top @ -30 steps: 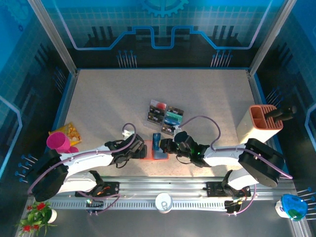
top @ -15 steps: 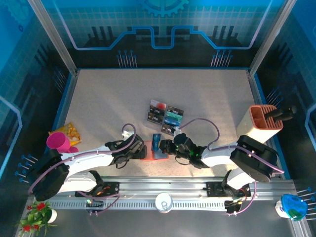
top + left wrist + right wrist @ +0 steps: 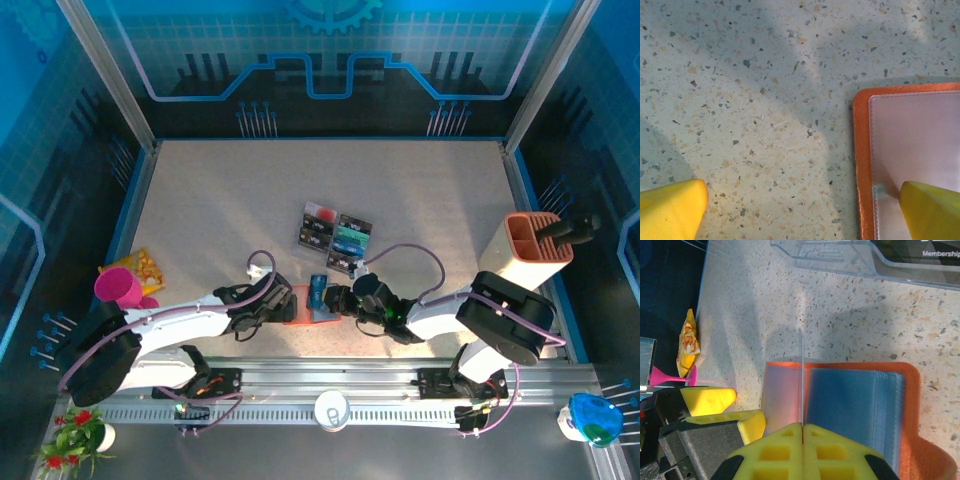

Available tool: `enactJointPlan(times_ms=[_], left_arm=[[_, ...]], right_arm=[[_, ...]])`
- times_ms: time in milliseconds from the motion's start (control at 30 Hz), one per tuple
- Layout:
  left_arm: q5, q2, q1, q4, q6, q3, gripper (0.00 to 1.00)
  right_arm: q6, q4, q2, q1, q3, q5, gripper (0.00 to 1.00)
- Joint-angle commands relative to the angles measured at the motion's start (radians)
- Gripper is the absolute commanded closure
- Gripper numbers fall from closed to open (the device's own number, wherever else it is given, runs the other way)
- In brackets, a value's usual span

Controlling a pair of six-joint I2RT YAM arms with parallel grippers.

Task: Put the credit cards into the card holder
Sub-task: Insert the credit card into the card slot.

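While it lay open on the speckled table [image 3: 740, 100] at the near edge, the orange-red leather-like card holder [image 3: 910, 385] was mid-insertion: the right gripper [image 3: 802, 427] pinched a thin blue credit card [image 3: 317, 287] edge-on over its grey-blue pockets [image 3: 850, 400]. Next, probably — lower it squarely into a slot. The left gripper [image 3: 805, 205] was spread wide, one pad [image 3: 932, 210] on the holder's pale panel — plain from the left wrist, indistinct from above.
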Motion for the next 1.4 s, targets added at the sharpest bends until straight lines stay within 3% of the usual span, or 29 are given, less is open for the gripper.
enactJointPlan(times_ms=[0,533,1367], left_arm=[[0.006,0.016,0.004,0.006,-0.005,-0.012,0.01],[0.004,0.022,0.003,0.009,0.001,-0.012,0.01],[0.002,0.034,0.004,0.02,0.006,-0.013,0.01]], right_arm=[[0.014,0.042,0.026,0.01,-0.012,-0.007,1.0],[0.038,0.029,0.069,0.0,0.003,-0.082,1.0],[0.025,-0.158,0.055,-0.004,0.07,-0.168,1.0]])
